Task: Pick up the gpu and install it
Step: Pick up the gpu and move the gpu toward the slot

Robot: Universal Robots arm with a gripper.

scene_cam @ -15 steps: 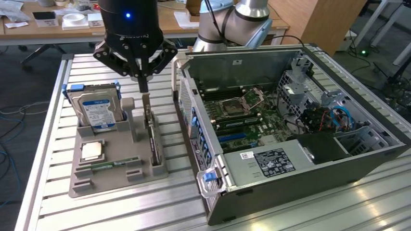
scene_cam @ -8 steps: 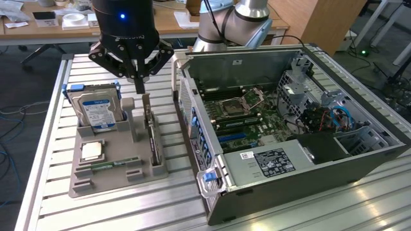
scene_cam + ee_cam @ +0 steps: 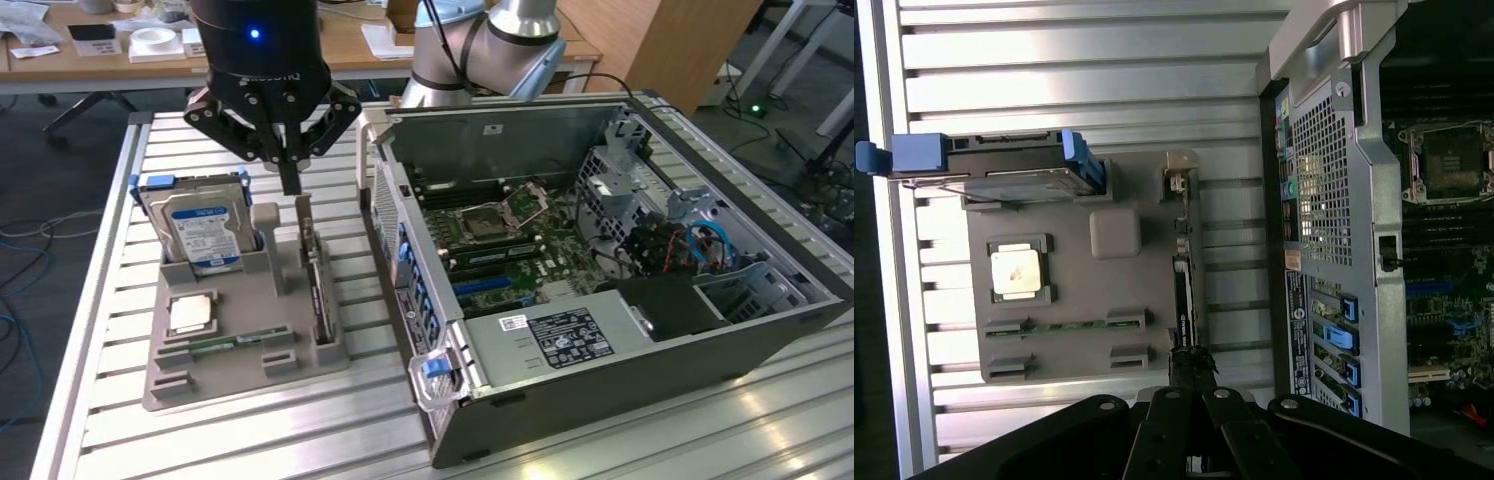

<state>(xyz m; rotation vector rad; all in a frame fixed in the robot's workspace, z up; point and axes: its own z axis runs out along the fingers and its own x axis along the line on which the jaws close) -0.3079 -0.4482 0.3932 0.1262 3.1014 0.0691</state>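
Note:
The gpu (image 3: 316,285) is a thin dark card standing on edge in a slot along the grey holder tray (image 3: 240,375), on the side facing the computer case, with its pale bracket at the far end. In the wrist view the gpu (image 3: 1183,290) appears edge-on as a narrow dark strip. My gripper (image 3: 288,188) hangs well above the card, fingers pressed together and shut, with nothing between them. In the wrist view the gripper (image 3: 1191,362) tips sit over one end of the card.
The tray (image 3: 1084,290) also carries a silver hard drive (image 3: 200,228) with blue rails, a square processor (image 3: 194,313) and a memory stick (image 3: 238,341). The open computer case (image 3: 441,300) stands at the exterior view's right, its motherboard (image 3: 507,240) exposed. All rest on a slatted metal table (image 3: 200,430).

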